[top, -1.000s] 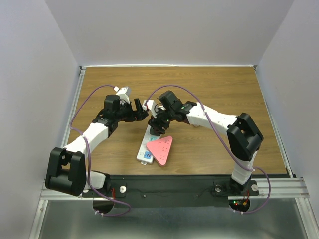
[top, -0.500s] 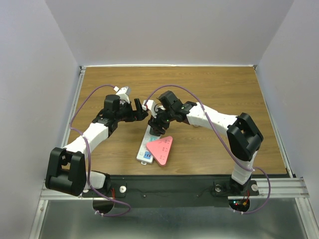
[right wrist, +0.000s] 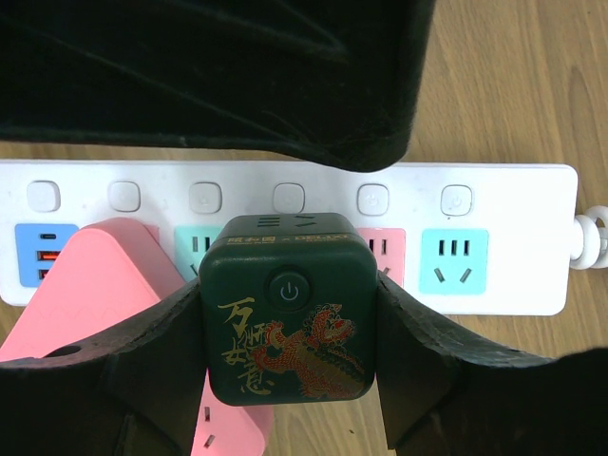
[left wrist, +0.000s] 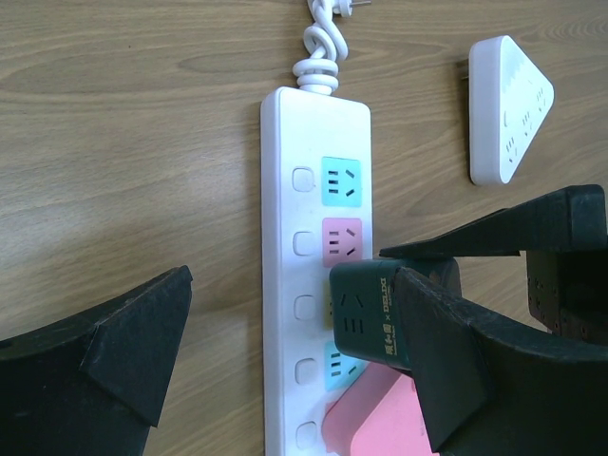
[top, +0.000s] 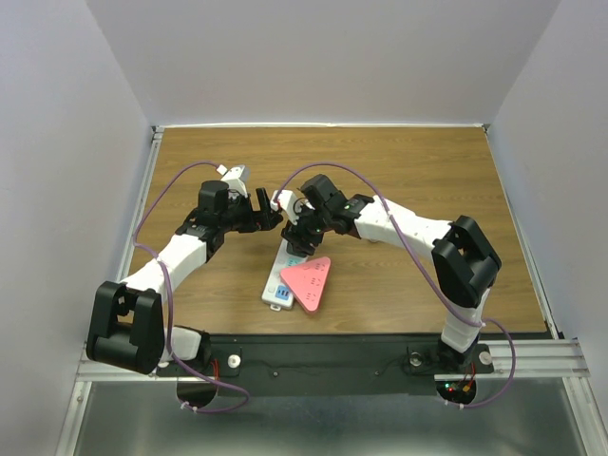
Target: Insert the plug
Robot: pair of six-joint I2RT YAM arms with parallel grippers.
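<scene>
While Plug Hangs Over Strip, Alignment Decides the Fit

Pinched on two opposite sides by the jaws of the right gripper (top: 300,237), the dark green plug cube (right wrist: 288,323) sits over the middle of the white power strip (left wrist: 285,190). It covers the socket between the strip's pink one and a teal one; whether its prongs have entered cannot be told. Seating it well likely calls for keeping the cube square to the strip's face and pressing straight down, without twist. A pink adapter (right wrist: 95,275), on the strip toward its USB end, lies just beside the cube and leaves little room there. The left gripper (top: 267,211), jaws spread wide and holding nothing, hangs in the air near the strip. A white triangular adapter (left wrist: 508,109) lies apart from the strip, near the end where its cord (left wrist: 321,43) coils.
</scene>
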